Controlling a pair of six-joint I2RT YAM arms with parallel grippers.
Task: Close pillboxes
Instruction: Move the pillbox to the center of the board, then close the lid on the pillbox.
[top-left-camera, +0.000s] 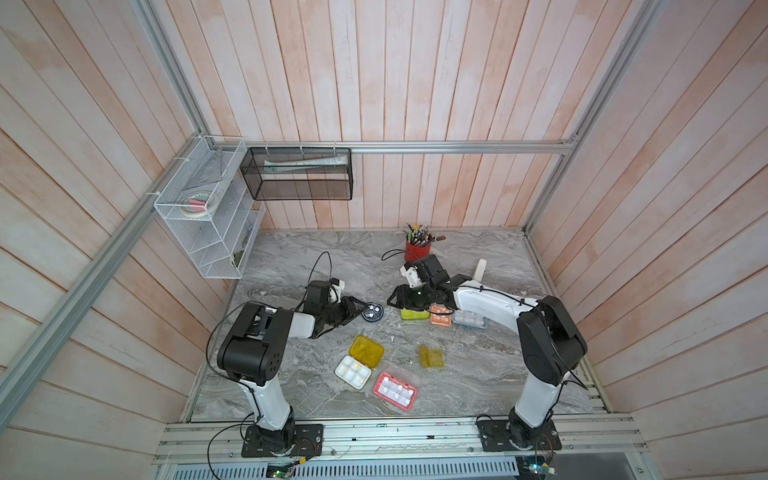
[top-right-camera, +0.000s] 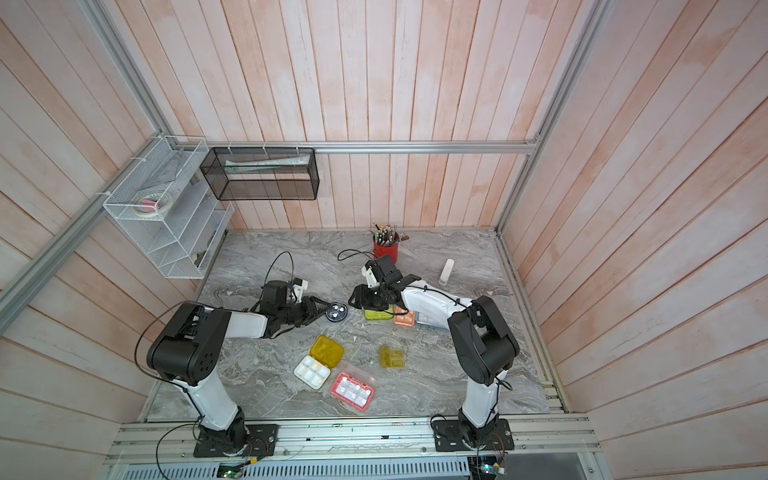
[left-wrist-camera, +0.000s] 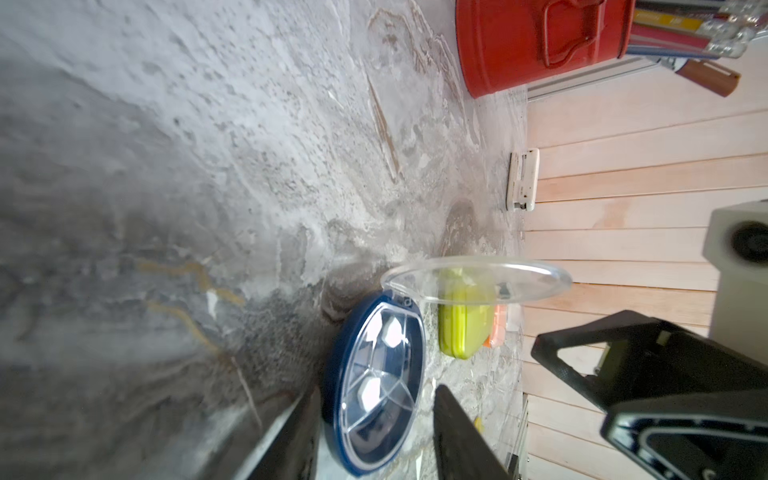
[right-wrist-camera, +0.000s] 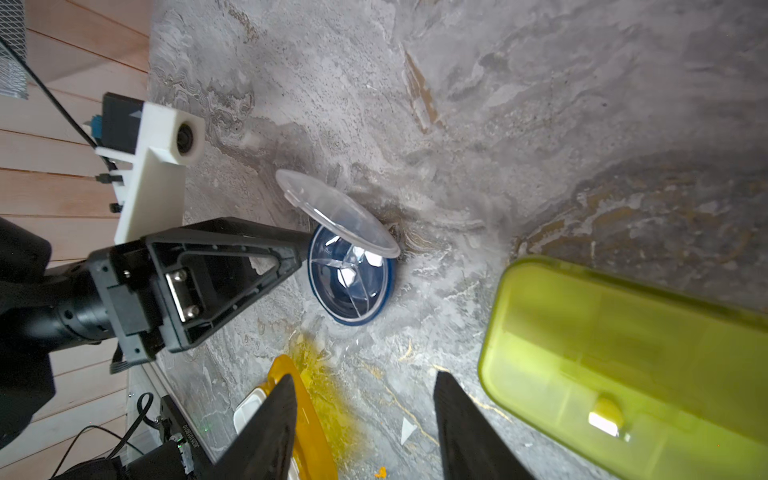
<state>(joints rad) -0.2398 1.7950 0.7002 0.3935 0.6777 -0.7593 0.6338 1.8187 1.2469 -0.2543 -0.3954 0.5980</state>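
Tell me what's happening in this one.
The left gripper straddles the round dark-blue pillbox, whose clear lid stands up open; a firm pinch can't be confirmed. The right gripper hangs open beside the closed lime pillbox. The yellow-lidded pillbox and pink-red pillbox lie open.

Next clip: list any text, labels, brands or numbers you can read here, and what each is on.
Nothing can be read for certain.
Small white characters on a black part, right wrist view: too small to read.
Print on the tube in the black mesh basket: blurred.
On the round pillbox and the lime pillbox: no label shows.
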